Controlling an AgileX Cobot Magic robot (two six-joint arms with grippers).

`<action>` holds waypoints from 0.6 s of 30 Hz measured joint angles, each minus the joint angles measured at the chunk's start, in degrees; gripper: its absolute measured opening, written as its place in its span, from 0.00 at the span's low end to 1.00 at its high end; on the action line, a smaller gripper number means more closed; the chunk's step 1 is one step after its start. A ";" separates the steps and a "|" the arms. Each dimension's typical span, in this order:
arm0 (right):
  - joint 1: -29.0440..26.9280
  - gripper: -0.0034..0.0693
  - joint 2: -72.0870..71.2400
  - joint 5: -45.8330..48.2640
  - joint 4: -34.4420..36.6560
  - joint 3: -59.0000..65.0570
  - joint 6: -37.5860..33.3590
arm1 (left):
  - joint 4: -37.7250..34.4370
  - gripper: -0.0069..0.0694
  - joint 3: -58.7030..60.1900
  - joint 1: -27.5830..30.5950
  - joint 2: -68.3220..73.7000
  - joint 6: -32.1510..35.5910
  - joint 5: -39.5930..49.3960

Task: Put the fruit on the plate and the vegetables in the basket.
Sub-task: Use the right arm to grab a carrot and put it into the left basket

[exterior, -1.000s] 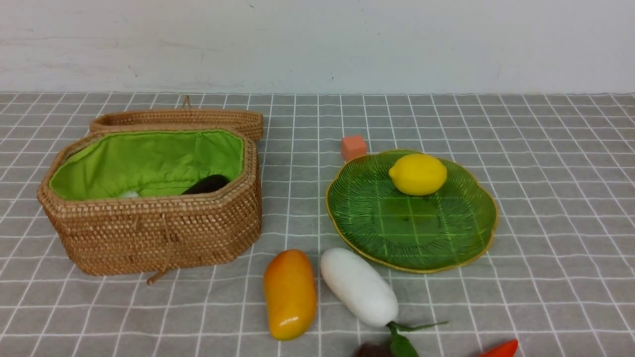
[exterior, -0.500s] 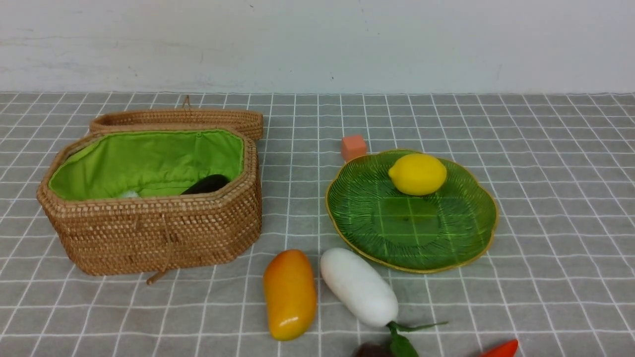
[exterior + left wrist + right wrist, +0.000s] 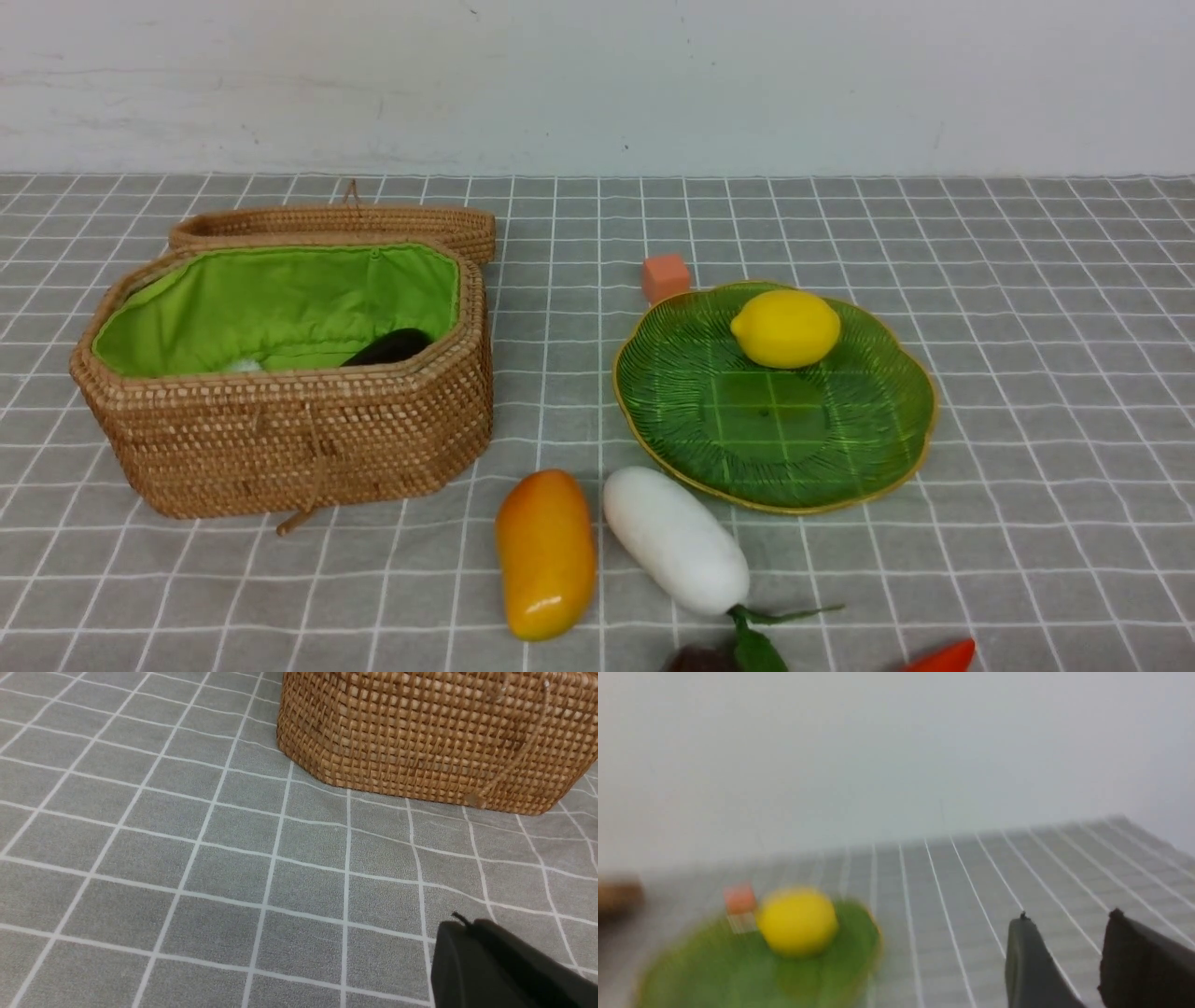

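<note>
The yellow lemon (image 3: 786, 328) lies on the far part of the green plate (image 3: 709, 439). An orange-yellow mango (image 3: 546, 553) and a white radish (image 3: 674, 539) rest on the cloth in front of the plate. A dark round fruit (image 3: 698, 660) and a red-orange vegetable (image 3: 943, 656) show at the near edge. A dark vegetable (image 3: 387, 347) sits inside the open basket (image 3: 289, 448). Neither arm shows in the front view. My left gripper (image 3: 460, 924) is shut and empty, low over the cloth beside the basket (image 3: 420, 732). My right gripper (image 3: 1069, 917) is open and empty, off to the side of the blurred lemon (image 3: 797, 920).
The basket's woven lid (image 3: 336, 222) lies behind it. A small orange cube (image 3: 665, 276) stands just behind the plate. A bit of something pale (image 3: 245, 366) shows in the basket. Grey checked cloth covers the table up to a white wall.
</note>
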 joint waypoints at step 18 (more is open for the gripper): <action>0.00 0.38 13.41 22.35 -2.67 -26.03 13.55 | 0.00 0.10 0.00 0.00 0.00 0.00 0.00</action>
